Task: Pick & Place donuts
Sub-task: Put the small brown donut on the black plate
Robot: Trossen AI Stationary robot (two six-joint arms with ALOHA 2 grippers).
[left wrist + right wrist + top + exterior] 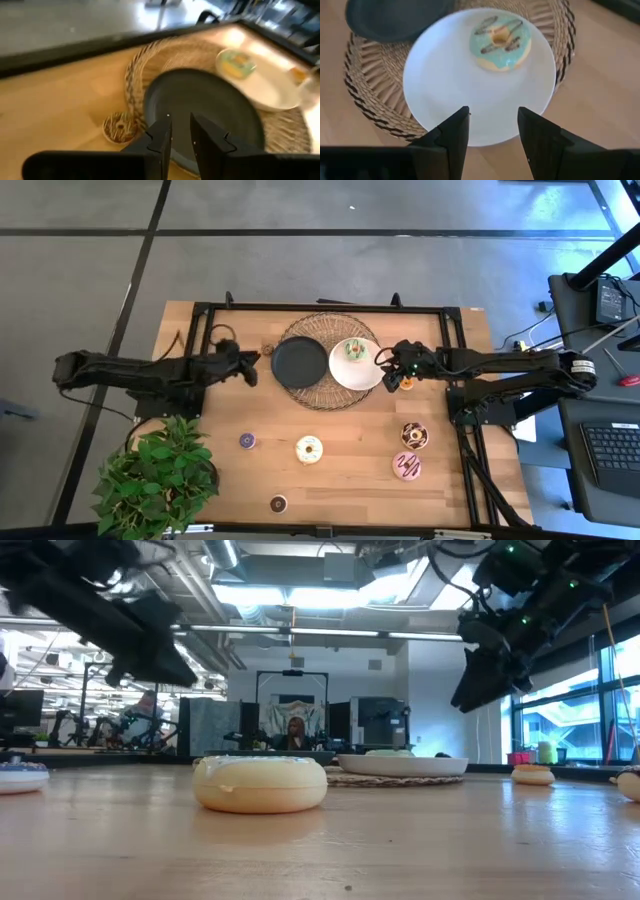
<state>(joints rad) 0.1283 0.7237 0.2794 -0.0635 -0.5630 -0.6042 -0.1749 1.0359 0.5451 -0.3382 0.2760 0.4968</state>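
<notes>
I see the white plate on the woven mat, overlapping the black plate beside it; the white one holds the green-iced donut, pale teal icing with dark drizzle lines, lying off-centre toward the plate's far rim, while the black plate holds nothing. My right gripper hangs over the near edge of the white plate, fingers spread fairly wide and gripping nothing; a mini orange donut lies on the surface right beneath that wrist. My left gripper sits at the rim of the black plate, fingers only a narrow gap apart and empty, with a mini brown donut just beside the mat. On the open wooden surface nearer me lie the cream donut, the chocolate-sprinkled donut, the pink-striped donut, a mini purple donut and another dark mini donut. A potted plant stands at the surface's corner.
</notes>
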